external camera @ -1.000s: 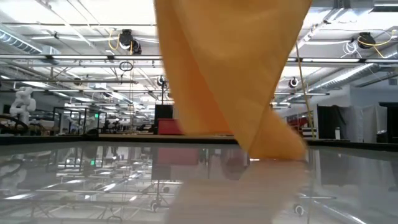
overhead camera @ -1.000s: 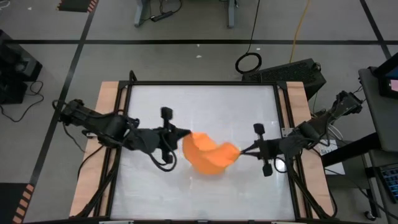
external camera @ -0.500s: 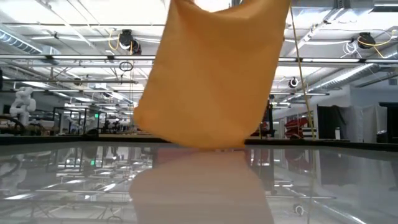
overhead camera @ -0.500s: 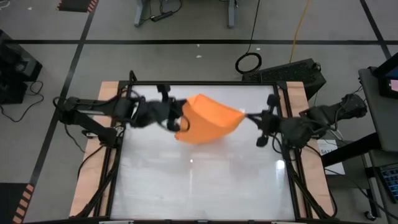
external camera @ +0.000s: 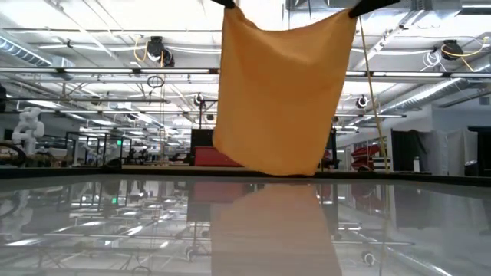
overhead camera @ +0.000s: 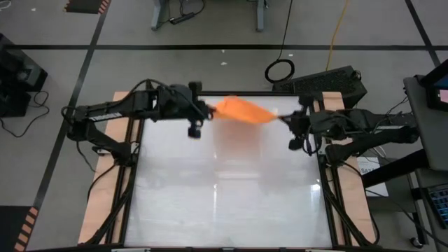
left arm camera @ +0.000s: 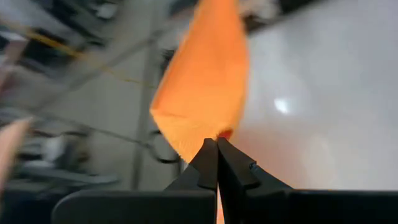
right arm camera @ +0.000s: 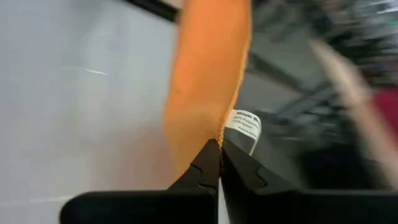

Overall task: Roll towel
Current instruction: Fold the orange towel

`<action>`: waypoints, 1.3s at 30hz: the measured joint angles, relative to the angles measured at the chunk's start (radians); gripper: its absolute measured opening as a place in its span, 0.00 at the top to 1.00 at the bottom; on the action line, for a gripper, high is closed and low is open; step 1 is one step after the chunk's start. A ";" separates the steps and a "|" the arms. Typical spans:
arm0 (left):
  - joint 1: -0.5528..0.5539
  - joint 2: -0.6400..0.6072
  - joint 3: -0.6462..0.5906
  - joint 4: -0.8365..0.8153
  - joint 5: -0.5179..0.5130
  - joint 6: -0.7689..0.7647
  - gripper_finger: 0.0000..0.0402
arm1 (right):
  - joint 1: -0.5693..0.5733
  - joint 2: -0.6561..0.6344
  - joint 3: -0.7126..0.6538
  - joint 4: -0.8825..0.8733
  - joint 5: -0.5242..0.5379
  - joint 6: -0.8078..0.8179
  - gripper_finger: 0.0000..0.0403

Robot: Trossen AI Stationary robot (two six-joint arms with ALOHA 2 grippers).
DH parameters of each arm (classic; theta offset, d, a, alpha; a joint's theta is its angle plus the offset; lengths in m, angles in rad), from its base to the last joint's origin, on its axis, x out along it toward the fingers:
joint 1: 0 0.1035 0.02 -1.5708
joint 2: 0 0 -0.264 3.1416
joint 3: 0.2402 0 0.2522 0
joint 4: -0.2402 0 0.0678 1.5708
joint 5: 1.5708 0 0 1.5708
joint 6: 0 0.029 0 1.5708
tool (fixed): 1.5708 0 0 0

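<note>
Towel [overhead camera: 241, 110] hangs limp and light, top centre; my left gripper [overhead camera: 208, 110] and right gripper [overhead camera: 282, 118] clamp its upper corners.

Dark jointed arms, pointed black claws

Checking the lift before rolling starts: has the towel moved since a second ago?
Yes. The towel has gone from mid-table to the table's far edge, hanging between the left gripper and right gripper.
</note>
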 joint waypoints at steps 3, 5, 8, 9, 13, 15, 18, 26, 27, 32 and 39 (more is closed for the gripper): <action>-0.048 0.009 -0.053 -0.061 0.022 -0.045 1.00 | 0.002 0.000 -0.060 -0.009 -0.223 0.113 1.00; -0.080 0.013 -0.113 -0.077 0.045 -0.082 1.00 | 0.010 0.002 -0.126 0.014 -0.348 0.175 1.00; -0.131 0.010 -0.231 -0.033 0.085 -0.135 1.00 | 0.029 0.002 -0.248 0.096 -0.438 0.253 1.00; -0.148 0.010 -0.276 -0.010 0.091 -0.149 1.00 | 0.035 0.002 -0.290 0.123 -0.462 0.277 1.00; -0.210 0.013 -0.452 0.104 0.099 -0.222 1.00 | 0.062 0.014 -0.454 0.295 -0.534 0.382 1.00; -0.241 0.012 -0.525 0.193 0.099 -0.267 1.00 | 0.080 0.029 -0.523 0.382 -0.554 0.438 1.00; -0.298 0.012 -0.618 0.312 0.101 -0.328 1.00 | 0.113 0.062 -0.600 0.507 -0.567 0.508 1.00; -0.416 0.012 -0.780 0.573 0.103 -0.481 1.00 | 0.206 0.219 -0.646 0.744 -0.564 0.598 1.00; -0.425 0.012 -0.797 0.593 0.101 -0.497 1.00 | 0.213 0.245 -0.646 0.785 -0.564 0.599 1.00; -0.453 0.046 -0.841 0.628 0.097 -0.553 0.99 | 0.239 0.377 -0.646 0.910 -0.566 0.601 1.00; -0.498 0.137 -0.864 0.629 0.097 -0.554 0.88 | 0.264 0.508 -0.646 0.975 -0.566 0.639 1.00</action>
